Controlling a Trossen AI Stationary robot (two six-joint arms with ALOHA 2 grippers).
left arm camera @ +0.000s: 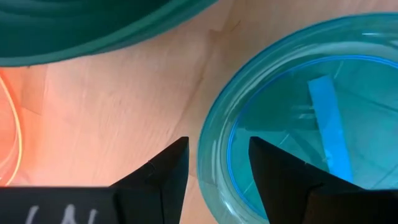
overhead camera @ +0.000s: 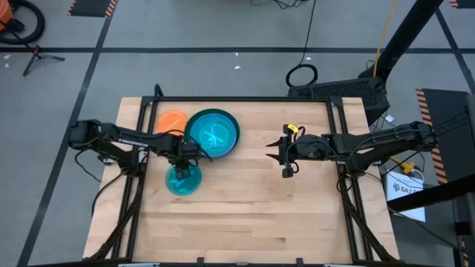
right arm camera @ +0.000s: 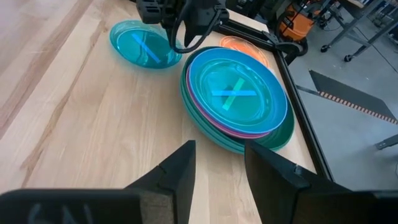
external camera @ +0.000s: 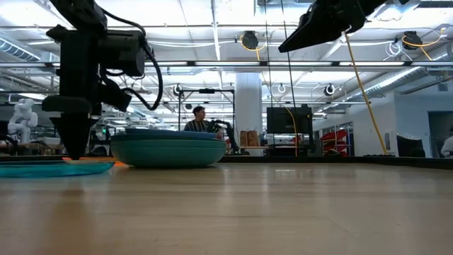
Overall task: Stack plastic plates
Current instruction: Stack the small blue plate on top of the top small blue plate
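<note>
A stack of plates [overhead camera: 213,133] stands on the table's far left part, a large teal plate at the bottom, a magenta rim above it and a blue plate on top [right arm camera: 236,96]. A small orange plate [overhead camera: 170,120] lies to its left. A small cyan plate [overhead camera: 182,180] lies flat nearer the front. My left gripper [overhead camera: 187,158] points down at that plate's far rim [left arm camera: 214,155], open, one finger outside the rim and one over the plate's inside. My right gripper [overhead camera: 286,153] hovers open right of the stack, above the table.
Bare wood spreads across the table's middle, right and near parts [overhead camera: 260,215]. A dark frame [overhead camera: 245,99] runs along the table's far and side edges. In the low view a person [external camera: 198,120] sits far behind the table, among lab equipment.
</note>
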